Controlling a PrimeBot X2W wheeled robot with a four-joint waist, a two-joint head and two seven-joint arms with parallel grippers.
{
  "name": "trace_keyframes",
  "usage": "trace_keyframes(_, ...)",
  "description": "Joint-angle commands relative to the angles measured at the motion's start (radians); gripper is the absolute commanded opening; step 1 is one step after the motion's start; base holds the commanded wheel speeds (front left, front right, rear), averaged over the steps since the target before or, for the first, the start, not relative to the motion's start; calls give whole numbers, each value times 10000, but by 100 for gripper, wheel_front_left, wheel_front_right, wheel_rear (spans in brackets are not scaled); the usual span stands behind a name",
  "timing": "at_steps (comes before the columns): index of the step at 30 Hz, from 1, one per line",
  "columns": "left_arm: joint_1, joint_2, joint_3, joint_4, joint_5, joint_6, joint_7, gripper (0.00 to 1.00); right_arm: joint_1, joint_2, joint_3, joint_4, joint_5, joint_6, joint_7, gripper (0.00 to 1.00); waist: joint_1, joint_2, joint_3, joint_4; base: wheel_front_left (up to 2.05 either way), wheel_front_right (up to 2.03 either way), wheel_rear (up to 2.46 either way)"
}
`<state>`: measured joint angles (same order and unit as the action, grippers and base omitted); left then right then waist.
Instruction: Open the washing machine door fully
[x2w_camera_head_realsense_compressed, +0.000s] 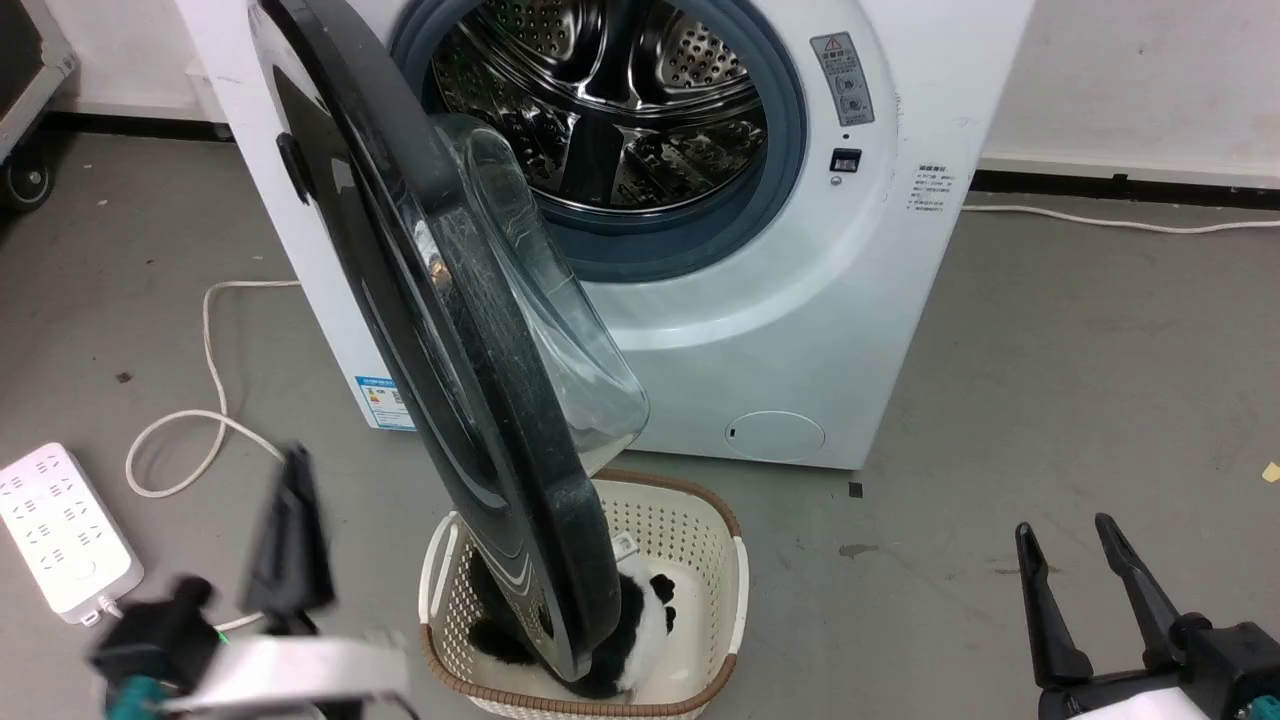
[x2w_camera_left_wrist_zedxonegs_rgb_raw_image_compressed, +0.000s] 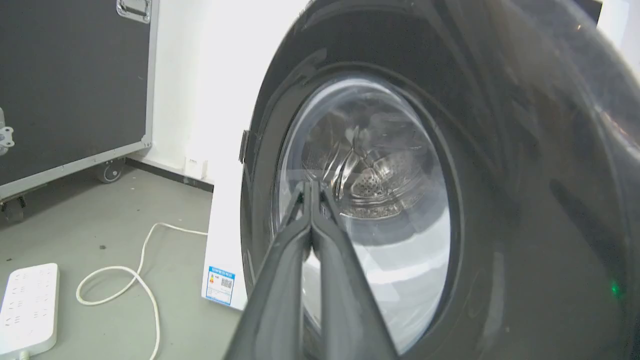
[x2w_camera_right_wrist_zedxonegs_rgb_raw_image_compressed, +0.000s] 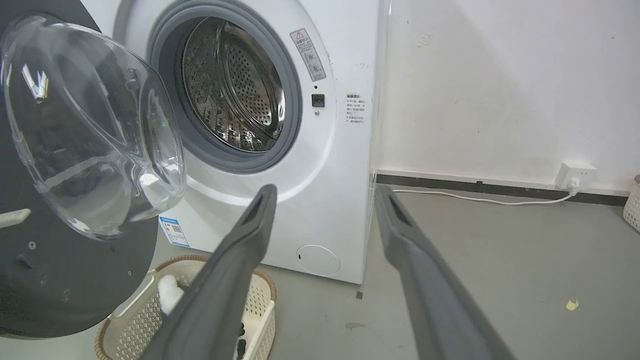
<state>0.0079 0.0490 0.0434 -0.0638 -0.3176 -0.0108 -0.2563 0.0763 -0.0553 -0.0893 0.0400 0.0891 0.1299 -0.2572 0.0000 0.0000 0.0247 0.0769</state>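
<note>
The washing machine door (x2w_camera_head_realsense_compressed: 470, 330), round and glossy black with a clear glass bowl (x2w_camera_head_realsense_compressed: 560, 330), stands swung out about half way from the white washing machine (x2w_camera_head_realsense_compressed: 800, 300), edge-on to the head view. Its outer face (x2w_camera_left_wrist_zedxonegs_rgb_raw_image_compressed: 525, 175) looms large in the left wrist view, and its bowl (x2w_camera_right_wrist_zedxonegs_rgb_raw_image_compressed: 95, 130) shows at the left of the right wrist view. My left gripper (x2w_camera_head_realsense_compressed: 295, 470) is shut and empty, blurred, low at the left, apart from the door's outer side. In its wrist view its tips (x2w_camera_left_wrist_zedxonegs_rgb_raw_image_compressed: 311, 187) point at the door glass. My right gripper (x2w_camera_head_realsense_compressed: 1065, 535) is open at the lower right.
A white laundry basket (x2w_camera_head_realsense_compressed: 735, 580) with black-and-white cloth sits on the floor under the door's lower edge. A white power strip (x2w_camera_head_realsense_compressed: 60, 530) and cable (x2w_camera_head_realsense_compressed: 210, 400) lie at the left. A black wheeled case (x2w_camera_left_wrist_zedxonegs_rgb_raw_image_compressed: 70, 85) stands further left. A wall socket (x2w_camera_right_wrist_zedxonegs_rgb_raw_image_compressed: 575, 175) is to the machine's right.
</note>
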Motion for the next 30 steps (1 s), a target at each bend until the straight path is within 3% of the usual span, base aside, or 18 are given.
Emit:
trace_keyframes(1, -195, 12, 43, -139, -20, 37, -55, 0, -46, 49, -7, -26, 51, 8, -45, 100, 0, 0, -11, 5, 0, 0, 0)
trace_keyframes(7, -769, 12, 204, -2434, 6, 447, -55, 0, -53, 49, 6, 3, 132, 8, -45, 100, 0, 0, -101, 13, 0, 0, 0)
trace_keyframes(14, -997, 12, -1008, -3772, 218, 500, -55, 0, -15, 50, 45, 38, 237, 8, -45, 100, 0, 0, -106, 26, 0, 0, 0)
trace_keyframes(23, -262, 12, -3756, -2254, 343, -56, -55, 0, -55, 50, 35, 113, 392, 8, -45, 100, 0, 0, -6, -35, 0, 0, 0)
trace_keyframes(30, -141, 12, -4973, 135, 161, 33, 198, 0, -86, 50, 7, 178, 420, 8, -45, 100, 0, 0, 22, -87, 0, 0, 0)
